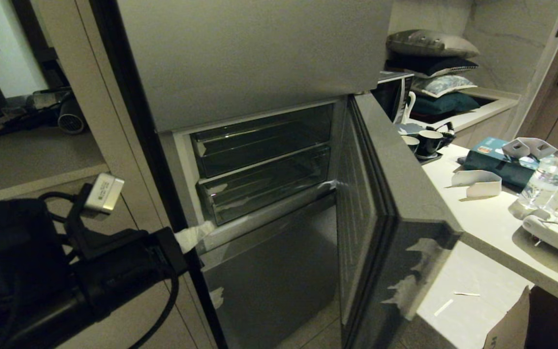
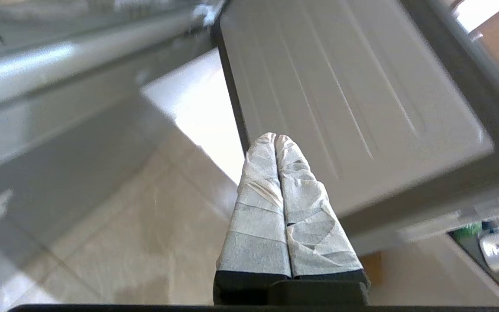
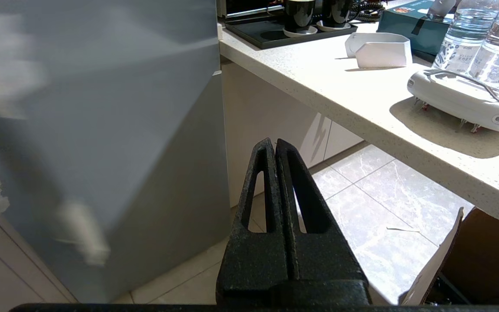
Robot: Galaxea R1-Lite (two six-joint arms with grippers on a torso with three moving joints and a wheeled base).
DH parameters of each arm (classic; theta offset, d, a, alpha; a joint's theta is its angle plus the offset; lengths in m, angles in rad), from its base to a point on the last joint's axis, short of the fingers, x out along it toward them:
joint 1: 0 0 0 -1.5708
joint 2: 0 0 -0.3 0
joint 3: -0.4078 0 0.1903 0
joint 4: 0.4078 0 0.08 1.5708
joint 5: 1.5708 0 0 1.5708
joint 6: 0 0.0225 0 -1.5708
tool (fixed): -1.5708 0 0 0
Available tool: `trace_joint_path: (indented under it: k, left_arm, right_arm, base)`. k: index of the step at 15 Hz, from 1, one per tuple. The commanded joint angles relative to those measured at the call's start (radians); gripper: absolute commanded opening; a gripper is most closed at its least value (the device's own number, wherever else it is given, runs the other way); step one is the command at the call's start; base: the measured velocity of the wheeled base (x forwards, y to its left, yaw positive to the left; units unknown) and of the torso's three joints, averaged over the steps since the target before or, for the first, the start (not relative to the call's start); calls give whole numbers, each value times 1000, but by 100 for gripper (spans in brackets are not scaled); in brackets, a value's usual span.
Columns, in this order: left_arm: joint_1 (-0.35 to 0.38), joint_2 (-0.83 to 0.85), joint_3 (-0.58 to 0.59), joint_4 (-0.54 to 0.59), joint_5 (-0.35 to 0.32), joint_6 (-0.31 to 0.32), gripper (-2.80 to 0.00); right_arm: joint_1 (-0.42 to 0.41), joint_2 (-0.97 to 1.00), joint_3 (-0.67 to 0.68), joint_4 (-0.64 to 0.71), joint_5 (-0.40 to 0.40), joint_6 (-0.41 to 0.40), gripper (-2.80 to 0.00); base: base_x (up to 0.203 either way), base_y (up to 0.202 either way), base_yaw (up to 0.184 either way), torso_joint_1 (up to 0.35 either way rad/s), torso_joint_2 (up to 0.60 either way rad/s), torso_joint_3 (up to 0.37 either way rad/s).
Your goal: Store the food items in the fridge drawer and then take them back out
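The fridge stands with its middle door (image 1: pixel 395 203) swung open to the right. Inside are two shallow bins. The lower, clear one with white tape scraps at its corners is the fridge drawer (image 1: pixel 264 189), pushed in. No food items show in any view. My left gripper (image 1: pixel 200 232) hangs at the fridge's front left edge, below and left of the drawer. Its white-taped fingers (image 2: pixel 258 190) are pressed together with nothing between them. My right gripper (image 3: pixel 274 143) is shut and empty, at about counter height in front of the gap between the fridge door and the counter.
A darker bin (image 1: pixel 259 138) sits above the drawer. The pale counter (image 1: pixel 482 228) on the right carries water bottles (image 1: pixel 545 182), cups (image 1: pixel 426 143), a teal box (image 1: pixel 494 160) and a white device (image 1: pixel 557 235). A cardboard box (image 1: pixel 506 325) stands on the floor below it.
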Motion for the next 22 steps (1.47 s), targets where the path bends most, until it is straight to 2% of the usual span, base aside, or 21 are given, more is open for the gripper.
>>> trace_joint_path:
  k: [1, 4, 6, 8, 10, 12, 13, 16, 17, 19, 22]
  left_arm:
    - [2, -86, -11, 2, 19, 17, -280]
    - [10, -221, -27, 38, 51, 117, -280]
    - [12, -335, -47, 135, 69, 198, -280]
    - [13, -481, -76, 294, 77, 264, -280]
    - [13, -637, -112, 510, 101, 293, -280]
    - [33, -770, -146, 729, 164, 312, -280]
    - [84, -805, -154, 776, 185, 329, -280]
    - [368, -866, -131, 835, 207, 397, -280]
    - [437, -901, -100, 845, 210, 420, -280]
    - [499, -975, 7, 856, 216, 465, -280]
    - [573, -1042, 142, 859, 219, 485, -280]
  right_arm:
    - [0, 0, 31, -1, 0, 0, -280]
    - [0, 0, 31, -1, 0, 0, -280]
    - [1, 0, 31, -1, 0, 0, -280]
    - [0, 0, 31, -1, 0, 0, -280]
    - [1, 0, 31, -1, 0, 0, -280]
    - [2, 0, 31, -1, 0, 0, -280]
    - [0, 0, 31, -1, 0, 0, -280]
    - [0, 0, 31, -1, 0, 0, -280]
    - [0, 0, 31, -1, 0, 0, -280]
    - [1, 0, 31, -1, 0, 0, -280]
    - [0, 0, 31, -1, 0, 0, -280]
  base:
    - [0, 0, 0, 0, 0, 0]
    - [0, 0, 0, 0, 0, 0]
    - [0, 0, 0, 0, 0, 0]
    - [0, 0, 0, 0, 0, 0]
    - [0, 0, 0, 0, 0, 0]
    - [0, 0, 0, 0, 0, 0]
    - [0, 0, 0, 0, 0, 0]
    - [0, 0, 0, 0, 0, 0]
    - [0, 0, 0, 0, 0, 0]
    - [0, 0, 0, 0, 0, 0]
    - [0, 0, 0, 0, 0, 0]
